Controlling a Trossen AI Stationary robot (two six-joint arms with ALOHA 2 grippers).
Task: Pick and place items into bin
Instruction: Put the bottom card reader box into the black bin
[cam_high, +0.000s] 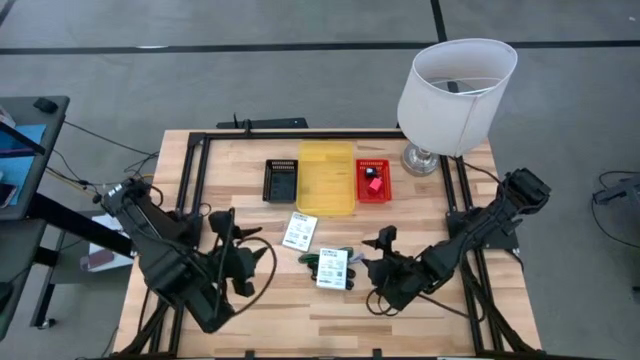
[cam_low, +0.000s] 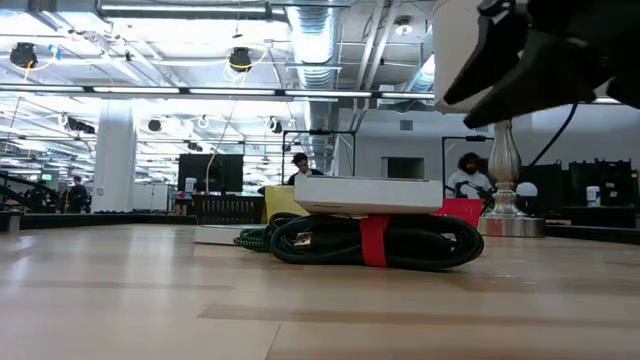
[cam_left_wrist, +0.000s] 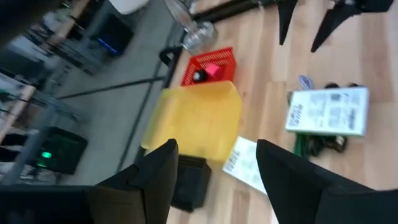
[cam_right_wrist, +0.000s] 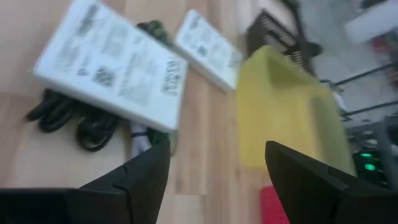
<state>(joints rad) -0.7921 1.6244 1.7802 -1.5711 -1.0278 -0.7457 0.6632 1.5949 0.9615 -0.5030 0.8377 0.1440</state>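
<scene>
One white labelled flat pack lies on a coil of green-and-black cable, which rests on the table and is bound with a red tie. A second white pack lies flat on the wood nearer the bins. A small red piece and a tiny black cube sit inside the red bin. My left gripper hovers open to the left of the packs. My right gripper hovers open just right of the pack on the cable. In the right wrist view that pack lies ahead of the open fingers.
Three bins stand in a row at the far side: black, yellow and red. A lamp with a white shade stands at the far right corner. A black frame rail runs round the table. Bare wood lies along the near edge.
</scene>
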